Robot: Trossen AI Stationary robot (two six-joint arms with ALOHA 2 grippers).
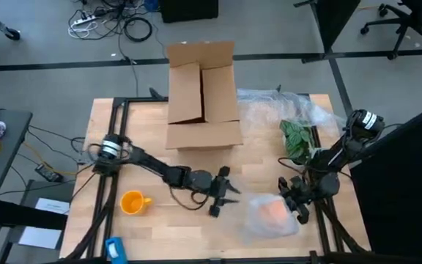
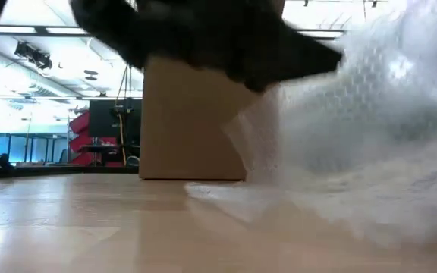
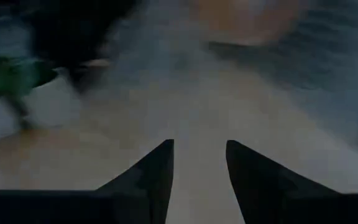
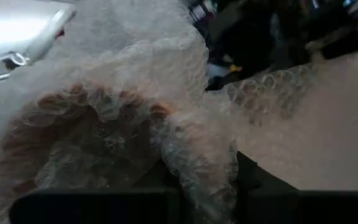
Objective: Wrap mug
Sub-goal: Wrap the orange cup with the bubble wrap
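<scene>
Mug [image 1: 132, 202] sits bare at seven o'clock on the table [image 1: 196, 227]. My left gripper [image 1: 224, 192], fingers spread, hovers mid-table; my right gripper [image 1: 297, 207] pinches bubble wrap [image 1: 269, 216] bundled around something orange. That wrap could slip free if I tug.

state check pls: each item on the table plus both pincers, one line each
yellow-orange mug: upright, bare, unwrapped, apart from both pincers
bubble-wrap bundle: bunched around something orange
cardboard box: flaps open
left pincer: open, empty, above the table
right pincer: at the bundle's edge, wrap bunched between its fingers
</scene>
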